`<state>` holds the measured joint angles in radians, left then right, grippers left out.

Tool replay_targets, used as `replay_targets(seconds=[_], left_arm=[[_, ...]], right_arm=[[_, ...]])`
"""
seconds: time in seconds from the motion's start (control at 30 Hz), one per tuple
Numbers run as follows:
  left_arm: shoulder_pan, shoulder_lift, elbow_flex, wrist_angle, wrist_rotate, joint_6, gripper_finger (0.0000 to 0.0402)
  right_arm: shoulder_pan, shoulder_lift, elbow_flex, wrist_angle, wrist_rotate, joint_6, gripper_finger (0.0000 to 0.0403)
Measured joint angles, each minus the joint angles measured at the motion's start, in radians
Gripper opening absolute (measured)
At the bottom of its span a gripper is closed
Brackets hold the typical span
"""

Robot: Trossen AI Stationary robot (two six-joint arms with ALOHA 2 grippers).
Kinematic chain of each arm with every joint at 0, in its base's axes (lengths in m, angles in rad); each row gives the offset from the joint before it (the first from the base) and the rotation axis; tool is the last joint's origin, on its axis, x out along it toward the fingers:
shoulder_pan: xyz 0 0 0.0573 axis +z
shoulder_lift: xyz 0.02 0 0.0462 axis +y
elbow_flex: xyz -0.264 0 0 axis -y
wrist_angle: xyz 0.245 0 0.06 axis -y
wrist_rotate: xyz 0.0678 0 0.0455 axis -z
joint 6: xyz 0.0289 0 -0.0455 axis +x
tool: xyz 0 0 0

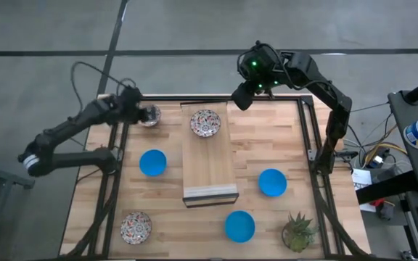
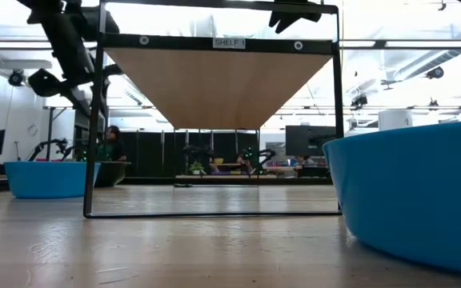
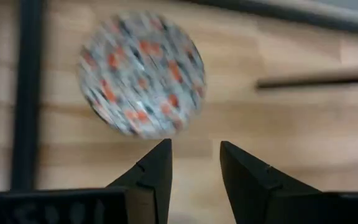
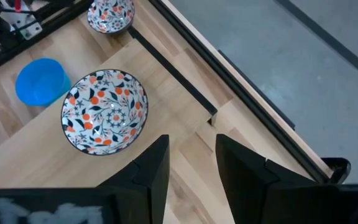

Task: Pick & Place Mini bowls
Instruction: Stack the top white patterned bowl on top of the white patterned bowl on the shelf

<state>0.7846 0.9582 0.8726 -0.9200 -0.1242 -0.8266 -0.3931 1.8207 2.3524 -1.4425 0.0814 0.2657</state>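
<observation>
Hanging the left gripper [image 3: 194, 146] just above the corner speckled bowl [image 3: 142, 74], at the far left corner of the bench [image 1: 260, 145] and close beside the black frame post [image 3: 27, 93]; judging this to be the approach to a pick. Holding its fingers [image 3: 155, 169] parted by a moderate gap, gripping nothing, with the bowl lying off to one side of the gap rather than under it. Doing this step well probably meaning: shifting across until one finger is standing inside the bowl and the other outside its rim, coming down squarely, closing on the rim wall only, and minding the post, since a shallow, smooth-looking bowl is likely to slip or tip under a skewed pinch. Holding the left arm folded, elbow raised out past the left edge and forearm coming back to that corner, wrist bent so the fingers are pointing down at the wood. Waiting with the right gripper [image 4: 191, 140] raised at the far edge, fingers likewise apart and empty, looking down beside the board's speckled bowl [image 4: 104, 112] on the pale wooden board [image 1: 209, 163]. Lying elsewhere on the bench: the near speckled bowl [image 1: 136, 228], the left blue bowl [image 1: 152, 162], the right blue bowl [image 1: 272, 183] and the near blue bowl [image 1: 239, 226].
</observation>
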Motion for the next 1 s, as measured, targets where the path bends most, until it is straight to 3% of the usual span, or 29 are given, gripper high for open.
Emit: replay_targets(seconds=[0.2,0.33,1.0], left_arm=[[0.247,0.119,0.106,-0.030,0.031,0.228,0.0126],[0.332,0.214,0.134,-0.135,0.034,0.228,0.0126],[0.293,0.439,0.118,-0.158,0.111,0.043,0.0126]], right_arm=[[0.000,-0.001,0.000,0.002,-0.002,0.015,0.0129],[0.002,-0.001,0.000,0.011,-0.002,0.015,0.0124],[0.002,0.000,0.000,0.027,-0.002,-0.062,0.0122]])
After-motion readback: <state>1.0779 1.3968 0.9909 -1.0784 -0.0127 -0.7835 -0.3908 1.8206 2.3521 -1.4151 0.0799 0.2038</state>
